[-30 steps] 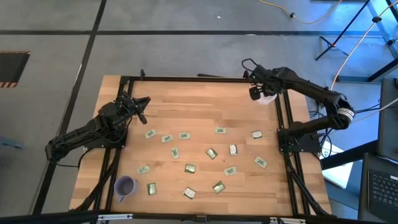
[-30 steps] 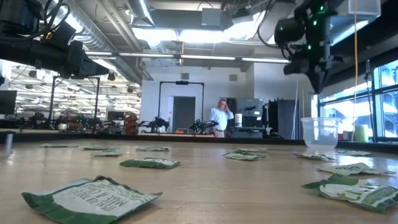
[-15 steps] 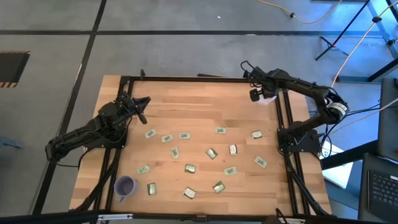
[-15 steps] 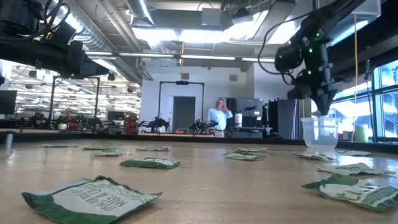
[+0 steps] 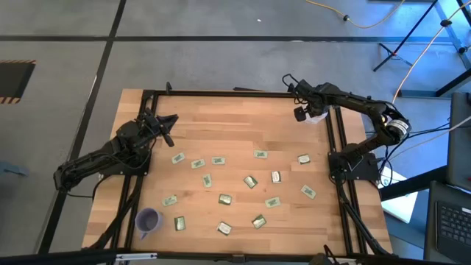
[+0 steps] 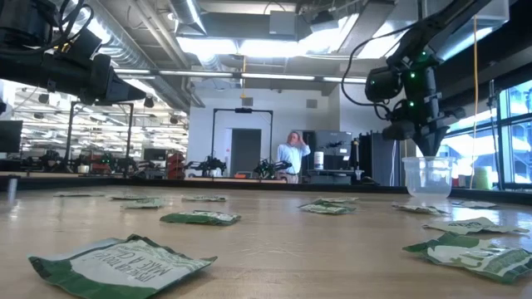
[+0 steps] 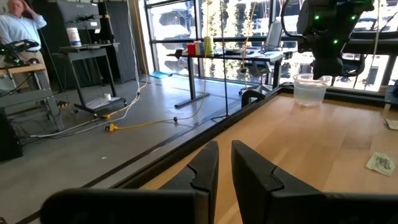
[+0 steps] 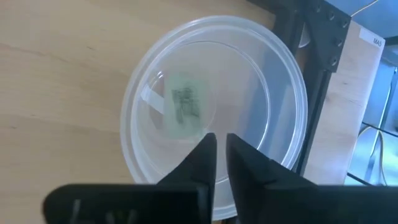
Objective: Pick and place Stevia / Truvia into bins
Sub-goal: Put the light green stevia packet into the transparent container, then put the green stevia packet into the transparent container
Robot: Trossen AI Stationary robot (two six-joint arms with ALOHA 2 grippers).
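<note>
Several pale green and white sachets lie flat across the middle of the wooden table. The translucent white cup stands at the far right corner, and one sachet lies on its bottom. My right gripper hangs just above the cup's opening, pointing down, shut and empty; it also shows in the low view. The purple cup stands at the near left. My left gripper waits shut above the table's left edge.
A black frame rail runs along the table's right edge beside the translucent cup. Sachets lie close to the low camera. A person stands far back in the room.
My right gripper has come down toward the translucent cup and now hangs close over its rim. The left arm and the sachets on the table have kept still.
</note>
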